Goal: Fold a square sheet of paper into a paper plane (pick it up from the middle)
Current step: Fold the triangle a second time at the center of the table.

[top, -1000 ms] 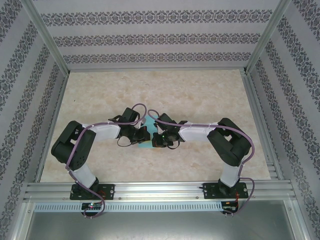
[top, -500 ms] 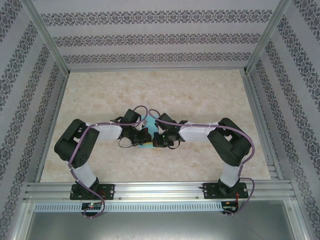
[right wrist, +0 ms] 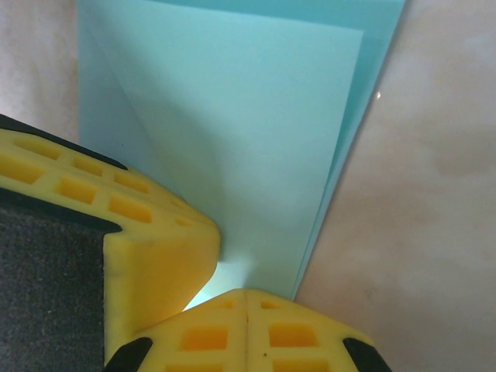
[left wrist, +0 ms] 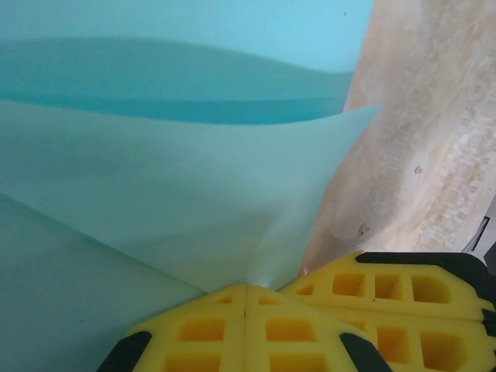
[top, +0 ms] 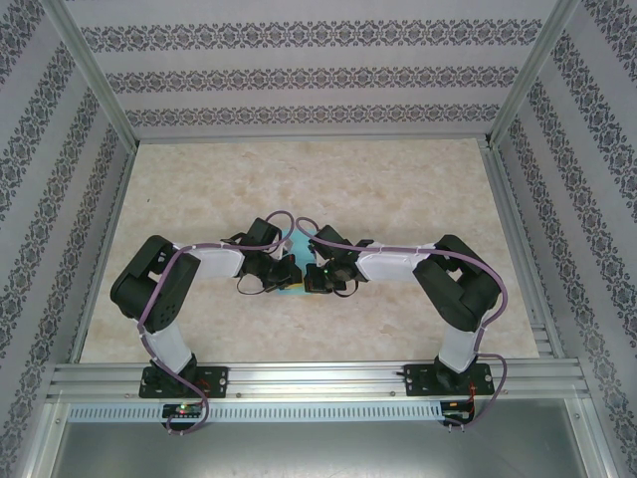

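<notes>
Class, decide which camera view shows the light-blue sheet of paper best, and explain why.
Right wrist view: the thin light-blue paper sheet shows its folded layers and straight edges clearly. Left wrist view gives blurred, curving layers; top view gives a small, mostly hidden sliver.

Right gripper (right wrist: 246, 304) is clamped onto the near corner of the folded light-blue sheet of paper (right wrist: 232, 139), layers overlapping, beige table (right wrist: 434, 201) off right.
</notes>
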Tool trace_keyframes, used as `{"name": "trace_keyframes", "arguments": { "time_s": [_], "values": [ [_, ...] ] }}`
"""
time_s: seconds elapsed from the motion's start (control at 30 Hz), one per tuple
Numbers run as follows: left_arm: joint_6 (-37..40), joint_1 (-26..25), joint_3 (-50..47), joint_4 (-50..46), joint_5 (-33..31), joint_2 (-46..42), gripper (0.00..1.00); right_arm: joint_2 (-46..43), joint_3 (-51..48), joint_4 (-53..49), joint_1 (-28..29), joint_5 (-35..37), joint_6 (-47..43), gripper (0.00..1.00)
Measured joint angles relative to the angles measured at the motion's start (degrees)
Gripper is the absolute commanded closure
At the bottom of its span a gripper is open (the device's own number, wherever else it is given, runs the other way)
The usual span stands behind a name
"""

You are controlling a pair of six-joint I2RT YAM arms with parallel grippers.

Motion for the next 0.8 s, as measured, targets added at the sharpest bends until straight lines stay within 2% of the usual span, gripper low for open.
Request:
{"name": "trace_keyframes", "arguments": {
  "time_s": [0.33, 0.63, 0.8],
  "values": [
    [0.3, 1.8, 0.6, -0.3, 1.9, 0.9, 1.0, 0.0, 0.4, -0.6, 1.1, 3.2, -1.7, 0.96],
    [1.8, 8.3, 3.1, -0.7, 1.3, 2.6, 1.0, 0.2, 0.5, -0.4, 1.4, 4.1, -2.8, 0.96],
    [3.6, 9.4, 4.4, -2.3, 0.2, 2.9, 1.0, 0.2, 0.4, -0.4, 1.4, 4.1, -3.0, 0.96]
  ]
}}
